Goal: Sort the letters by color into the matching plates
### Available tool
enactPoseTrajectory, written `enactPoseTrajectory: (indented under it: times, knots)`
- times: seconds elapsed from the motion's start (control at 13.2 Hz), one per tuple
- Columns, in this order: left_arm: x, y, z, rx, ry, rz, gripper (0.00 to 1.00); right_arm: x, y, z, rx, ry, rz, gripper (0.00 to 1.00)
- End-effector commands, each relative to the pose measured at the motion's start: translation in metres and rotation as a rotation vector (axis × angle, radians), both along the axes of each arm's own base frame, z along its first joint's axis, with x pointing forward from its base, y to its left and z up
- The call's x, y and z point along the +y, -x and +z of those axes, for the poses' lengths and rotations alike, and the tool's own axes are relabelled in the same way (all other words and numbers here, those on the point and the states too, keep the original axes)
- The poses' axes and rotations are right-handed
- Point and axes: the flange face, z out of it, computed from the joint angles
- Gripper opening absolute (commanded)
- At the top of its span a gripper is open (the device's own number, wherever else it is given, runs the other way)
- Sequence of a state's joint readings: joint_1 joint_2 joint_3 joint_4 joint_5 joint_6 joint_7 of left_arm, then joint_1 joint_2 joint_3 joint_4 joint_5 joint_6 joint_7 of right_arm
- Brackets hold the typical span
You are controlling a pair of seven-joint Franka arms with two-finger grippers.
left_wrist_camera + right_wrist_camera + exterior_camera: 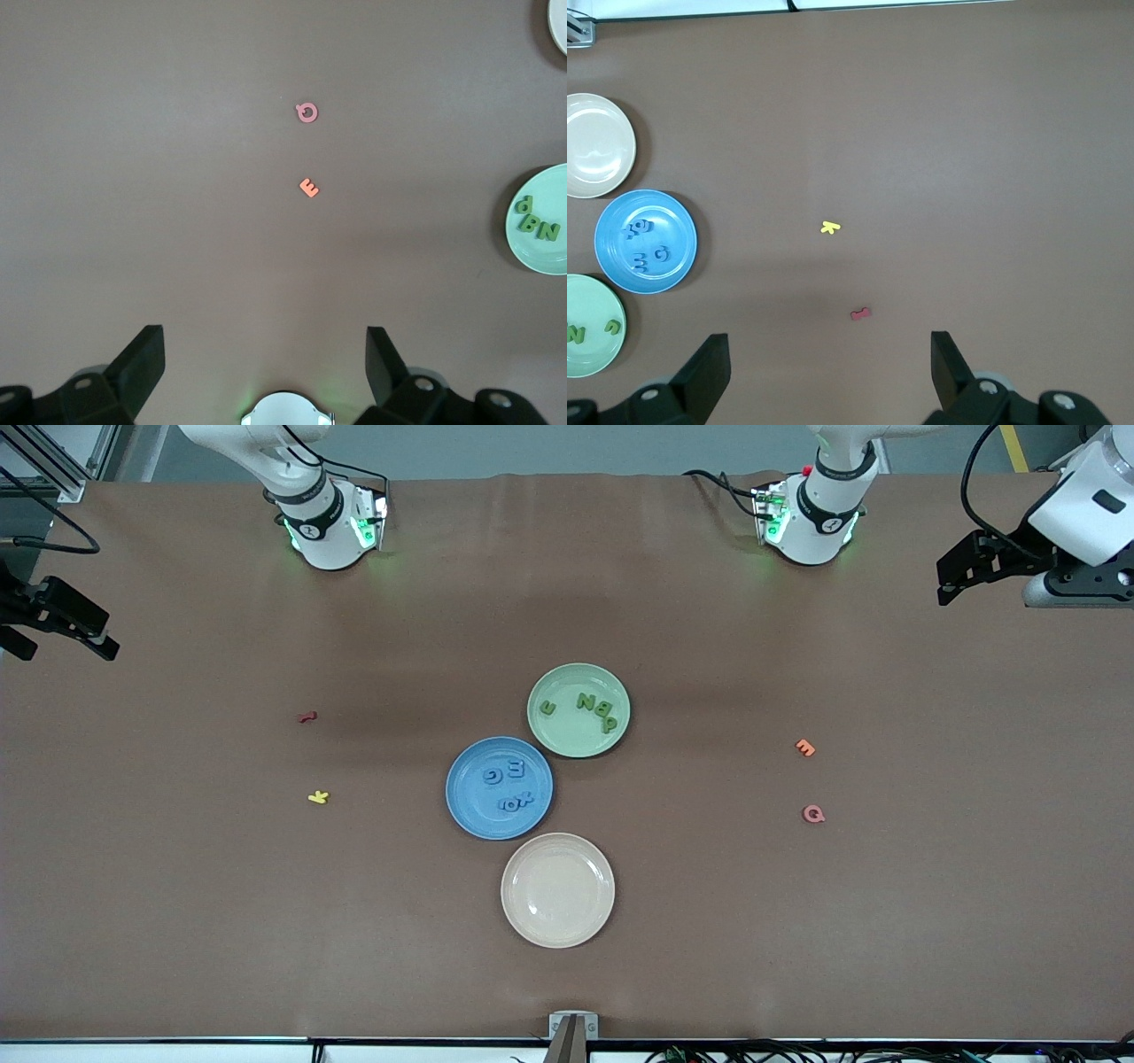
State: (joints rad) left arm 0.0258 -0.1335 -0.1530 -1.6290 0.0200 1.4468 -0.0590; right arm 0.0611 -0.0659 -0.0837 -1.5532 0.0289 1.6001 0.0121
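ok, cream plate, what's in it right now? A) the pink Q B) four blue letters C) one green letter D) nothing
D: the cream plate holds nothing, while the blue letters lie in the blue plate, the green letters in the green plate, and the pink Q sits on the table.

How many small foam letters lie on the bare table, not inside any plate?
4. A red letter and a yellow letter lie toward the right arm's end; an orange letter and a pink letter lie toward the left arm's end. None seems hidden.
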Motion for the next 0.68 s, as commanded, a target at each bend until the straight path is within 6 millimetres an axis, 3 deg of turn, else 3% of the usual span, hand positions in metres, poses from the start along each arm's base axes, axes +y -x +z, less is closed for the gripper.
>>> enactPoseTrajectory:
  times: [0.0,0.6]
  knots:
    - [0.0065,0.0000,0.0123,-0.010,0.016,0.000,1.00,-0.0033,-0.0036,0.0044,-0.004,0.013,-0.003,1.00]
    - [0.0024,-0.0042,0.0146,-0.011,0.021,-0.001,1.00,-0.0032,-0.0036,0.0044,-0.004,0.013,-0.003,1.00]
